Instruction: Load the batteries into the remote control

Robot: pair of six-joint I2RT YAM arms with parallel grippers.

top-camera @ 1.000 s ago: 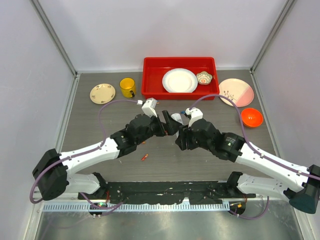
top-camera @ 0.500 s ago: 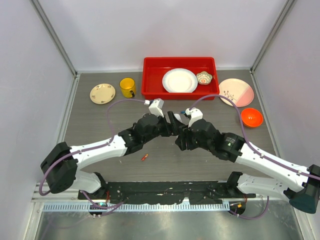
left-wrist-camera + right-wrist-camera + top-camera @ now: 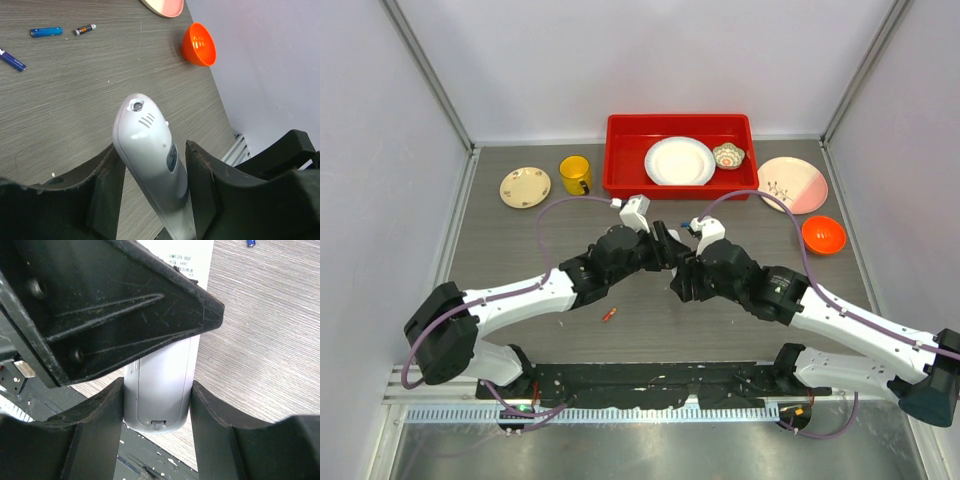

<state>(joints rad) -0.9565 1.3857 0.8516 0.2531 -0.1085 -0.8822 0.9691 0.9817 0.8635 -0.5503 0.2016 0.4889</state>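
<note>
Grip on remote control point(image 3: 150, 150) shared by both pincers, mid-bench point(image 3: 520, 250)

The right pincer point(image 3: 157, 386) clamps the remote control across its narrow sides, both fingers touching the casing, with the latch end tucked between them. The left pincer point(image 3: 150, 147) sits narrow around the other end and its fingers hug the casing. Whether it is clamped or just short, cannot tell. The remote control looks light, stiff and smooth, so it is probably slippery under hard fingers. It is best held across the long edges, leaving the back bay uncovered. Loose batteries point(image 3: 46, 32) lie on the bench well apart from both pincers, as does a red battery point(image 3: 609, 315). They are small and round and likely to roll, so pinch them across the barrel.
</note>
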